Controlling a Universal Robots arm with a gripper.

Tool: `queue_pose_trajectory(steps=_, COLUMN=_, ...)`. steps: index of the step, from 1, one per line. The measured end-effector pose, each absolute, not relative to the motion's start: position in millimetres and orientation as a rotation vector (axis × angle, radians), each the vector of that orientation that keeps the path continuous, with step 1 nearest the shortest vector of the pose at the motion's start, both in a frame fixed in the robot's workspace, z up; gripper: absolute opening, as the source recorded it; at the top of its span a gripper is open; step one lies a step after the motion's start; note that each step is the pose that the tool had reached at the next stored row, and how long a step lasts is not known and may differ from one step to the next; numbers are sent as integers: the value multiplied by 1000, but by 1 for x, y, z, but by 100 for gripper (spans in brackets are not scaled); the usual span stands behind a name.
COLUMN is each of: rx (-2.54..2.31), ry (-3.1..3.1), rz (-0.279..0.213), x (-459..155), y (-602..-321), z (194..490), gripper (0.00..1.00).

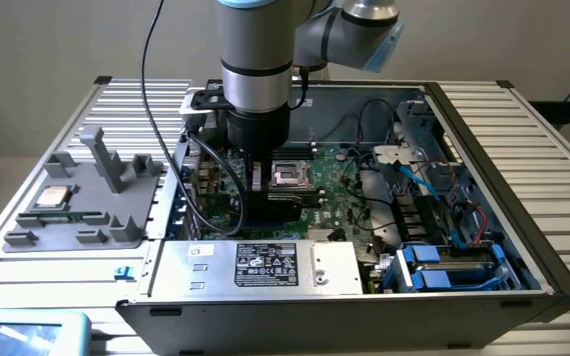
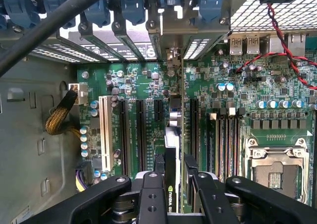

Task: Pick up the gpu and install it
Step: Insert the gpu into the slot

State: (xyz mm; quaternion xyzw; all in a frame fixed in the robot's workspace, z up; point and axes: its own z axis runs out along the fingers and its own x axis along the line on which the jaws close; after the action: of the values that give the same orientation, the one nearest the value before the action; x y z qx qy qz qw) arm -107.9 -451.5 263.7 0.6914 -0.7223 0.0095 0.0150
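Observation:
Inside the open computer case (image 1: 522, 245) my gripper (image 1: 258, 187) reaches down over the green motherboard (image 1: 340, 185). It is shut on the gpu (image 2: 172, 135), which I see edge-on in the wrist view, standing upright between the two black fingers (image 2: 159, 165). The card runs along an expansion slot, and its silver end bracket (image 2: 171, 55) meets the rear slot openings of the case. In the exterior view the gpu (image 1: 265, 210) is a dark shape just under the fingers, low against the board. I cannot tell whether its edge connector is fully down in the slot.
The empty CPU socket (image 1: 291, 175) lies beside the gripper. A silver power supply (image 1: 255, 263) fills the case's front; blue drive bays (image 1: 444, 267) sit at the exterior view's right. Outside, a grey fixture (image 1: 87, 200) carries a square chip (image 1: 53, 196) and a memory stick (image 1: 62, 218).

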Motion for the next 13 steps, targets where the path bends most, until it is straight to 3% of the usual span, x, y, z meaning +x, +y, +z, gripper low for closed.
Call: queue_pose_trajectory(steps=13, rx=2151, ry=-2247, rz=29, x=-106, y=-452, z=264, gripper=25)
